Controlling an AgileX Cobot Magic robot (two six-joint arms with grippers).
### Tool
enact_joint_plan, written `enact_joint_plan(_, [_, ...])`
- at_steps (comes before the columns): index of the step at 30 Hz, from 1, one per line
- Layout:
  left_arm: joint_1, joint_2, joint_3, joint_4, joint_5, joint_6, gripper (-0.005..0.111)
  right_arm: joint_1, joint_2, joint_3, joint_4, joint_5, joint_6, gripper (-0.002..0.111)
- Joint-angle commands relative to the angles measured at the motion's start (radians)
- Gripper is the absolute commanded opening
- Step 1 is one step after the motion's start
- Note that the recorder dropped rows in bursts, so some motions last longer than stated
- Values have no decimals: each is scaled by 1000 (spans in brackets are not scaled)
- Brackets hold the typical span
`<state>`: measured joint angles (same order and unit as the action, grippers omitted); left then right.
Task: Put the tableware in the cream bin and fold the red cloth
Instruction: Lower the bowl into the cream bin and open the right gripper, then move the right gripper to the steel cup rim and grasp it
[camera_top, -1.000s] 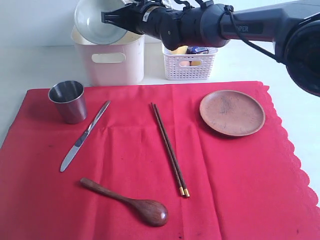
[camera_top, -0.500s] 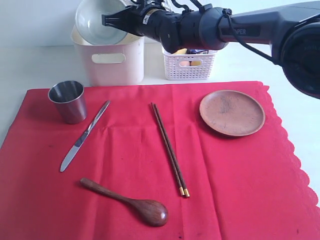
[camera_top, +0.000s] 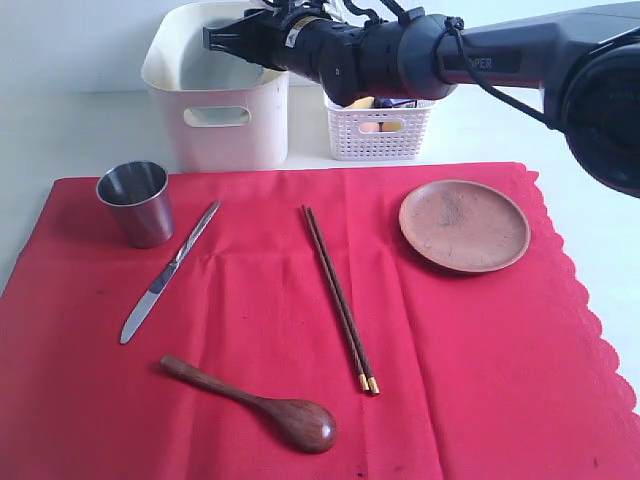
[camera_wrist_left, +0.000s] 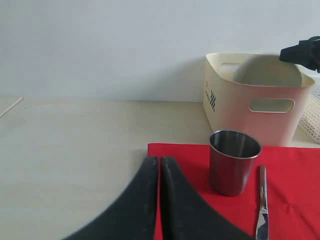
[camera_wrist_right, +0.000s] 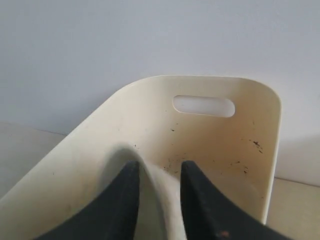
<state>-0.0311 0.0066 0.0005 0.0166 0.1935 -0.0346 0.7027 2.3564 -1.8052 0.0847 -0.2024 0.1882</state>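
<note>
- Over the cream bin (camera_top: 225, 150), in the exterior view, my right gripper (camera_top: 222, 38) hangs at the end of a reach across the middle, since the bin stands behind the far left of the red cloth (camera_top: 480, 350). The white bowl (camera_top: 215, 72) lies low inside the bin, beneath the jaws.
- On the cloth lie the steel cup (camera_top: 135, 203), silver table knife (camera_top: 170, 270), dark chopsticks (camera_top: 340, 300), dark wooden spoon (camera_top: 260, 405) and round brown plate (camera_top: 464, 225). Folding has to wait for them, I judge.
- From the left wrist, my left gripper (camera_wrist_left: 159, 162) is pinched together on nothing and sits low by the cloth's corner, with the cup just beyond.
- From the right wrist, my jaws stand parted. The bowl's rim shows between them against the bin's inner wall, and I judge they grip nothing.
</note>
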Motion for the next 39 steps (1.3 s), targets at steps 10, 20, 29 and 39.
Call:
enact_joint_plan(10, [3,-7,-1,-6,0,-1,4,0,-129,-8,-12,134,-92,42])
enact_joint_plan(20, [3,-7,-1,-6,0,-1,4,1,-305,-8,-10,565,-117,42])
enact_joint_plan(29, [3,-7,-1,-6,0,-1,4,61,-275,-8,124,835,-150,42])
enact_joint_plan(39, [3,-7,-1,-6,0,-1,4,176,-159,-8,197,777,-194,42])
